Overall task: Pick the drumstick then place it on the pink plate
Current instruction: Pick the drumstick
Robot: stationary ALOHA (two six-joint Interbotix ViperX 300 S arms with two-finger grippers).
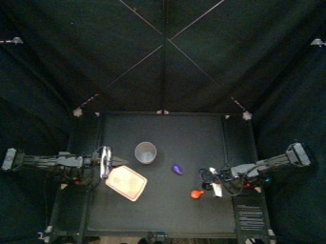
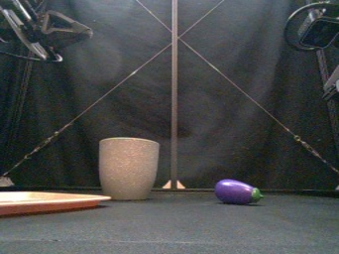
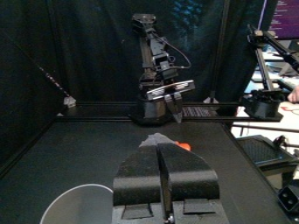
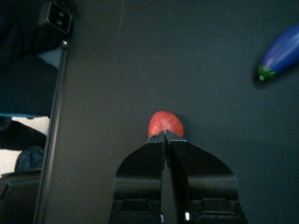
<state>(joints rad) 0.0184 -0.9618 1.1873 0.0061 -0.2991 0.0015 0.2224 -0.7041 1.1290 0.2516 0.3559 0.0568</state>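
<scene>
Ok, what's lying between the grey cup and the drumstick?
A purple eggplant lies roughly midway between the grey cup and the drumstick, touching neither. The top view shows this; the rest of that stretch is bare table.

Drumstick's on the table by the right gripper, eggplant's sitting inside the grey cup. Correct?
One thing is off. The eggplant is not inside the grey cup. It lies on the table to the cup's right, apart from it, as the front view shows. The drumstick is on the table by the right gripper, as you said.
</scene>
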